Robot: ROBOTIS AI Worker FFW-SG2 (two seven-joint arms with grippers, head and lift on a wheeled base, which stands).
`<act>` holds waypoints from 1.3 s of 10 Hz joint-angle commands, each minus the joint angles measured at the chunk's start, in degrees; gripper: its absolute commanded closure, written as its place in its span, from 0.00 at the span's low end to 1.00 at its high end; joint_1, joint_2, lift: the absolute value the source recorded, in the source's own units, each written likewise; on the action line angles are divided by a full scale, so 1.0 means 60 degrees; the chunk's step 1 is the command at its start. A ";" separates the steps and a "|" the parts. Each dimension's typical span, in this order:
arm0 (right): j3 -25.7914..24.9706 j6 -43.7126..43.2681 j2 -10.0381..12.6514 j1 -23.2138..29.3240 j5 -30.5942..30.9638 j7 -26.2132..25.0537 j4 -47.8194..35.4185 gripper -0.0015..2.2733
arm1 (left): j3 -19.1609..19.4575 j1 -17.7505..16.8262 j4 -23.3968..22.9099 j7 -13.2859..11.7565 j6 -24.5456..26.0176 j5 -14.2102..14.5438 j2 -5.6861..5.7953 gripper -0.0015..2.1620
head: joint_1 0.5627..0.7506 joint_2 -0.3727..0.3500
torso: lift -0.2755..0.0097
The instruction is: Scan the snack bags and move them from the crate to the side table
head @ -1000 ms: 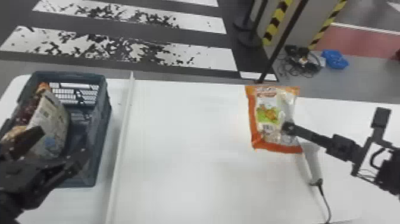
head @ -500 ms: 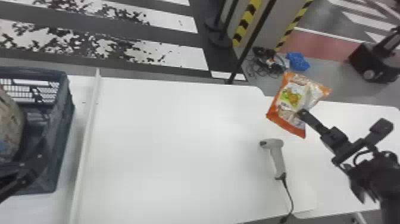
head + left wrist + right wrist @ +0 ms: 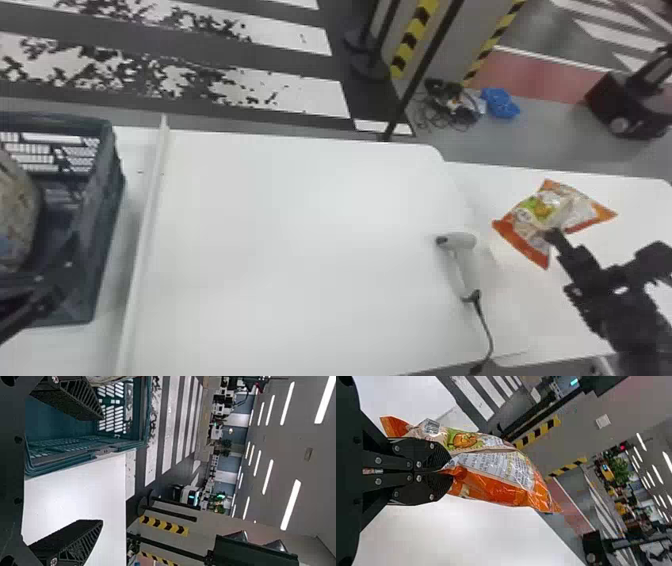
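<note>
The right gripper [image 3: 553, 236] had its fingers clamped on the orange snack bag [image 3: 542, 212], held over the side table [image 3: 645, 210]; at its eight o'clock lay the scanner [image 3: 460, 242]; far off at nine stood the crate [image 3: 104, 215]; the left gripper [image 3: 55, 277] was there, fingers spread, empty, a pale bag [image 3: 17, 215] at its eleven o'clock.

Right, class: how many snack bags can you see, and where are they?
2: an orange bag held in the right tool, and a pale bag in the crate, partly cut off. More may be hidden in there.
</note>
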 commanded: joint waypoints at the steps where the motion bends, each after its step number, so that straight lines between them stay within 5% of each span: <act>1: 0.0028 -0.0626 -0.0038 -0.0288 -0.0007 -0.0282 0.0948 0.98 | -0.0002 0.0011 0.0012 -0.0001 0.0001 0.0007 0.0012 0.03 | 0.70 0.03 | 0.66; 3: 0.0321 -0.0714 -0.0067 -0.0405 0.0022 -0.1117 0.1373 0.95 | -0.0076 -0.0062 0.0144 -0.0001 -0.0029 0.0007 0.0027 0.03 | 0.70 0.03 | 0.66; 4: 0.0555 -0.0743 -0.0067 -0.0479 -0.0095 -0.1571 0.1549 0.79 | -0.0090 -0.0092 0.0173 -0.0001 -0.0029 0.0007 0.0027 0.03 | 0.70 0.03 | 0.66; 6: 0.0936 -0.0802 -0.0184 -0.0596 -0.0154 -0.1512 0.1681 0.02 | -0.0119 -0.0106 0.0159 -0.0016 -0.0029 0.0007 0.0042 0.03 | 0.70 0.03 | 0.66; 9: 0.0995 -0.0743 -0.0126 -0.0142 -0.0198 -0.1718 0.1095 0.02 | -0.0119 -0.0106 0.0217 -0.0031 -0.0058 0.0007 0.0042 0.03 | 0.70 0.03 | 0.66; 12: 0.1127 -0.0714 0.0080 0.1030 -0.0124 -0.1249 -0.0780 0.03 | -0.0193 -0.0150 0.0173 -0.0104 -0.0117 0.0007 -0.0002 0.03 | 0.70 0.03 | 0.66; 13: 0.1200 -0.0772 0.0402 0.1704 0.0169 -0.1044 -0.2128 0.03 | -0.0237 -0.0165 0.0159 -0.0104 -0.0117 -0.0008 -0.0017 0.03 | 0.70 0.03 | 0.66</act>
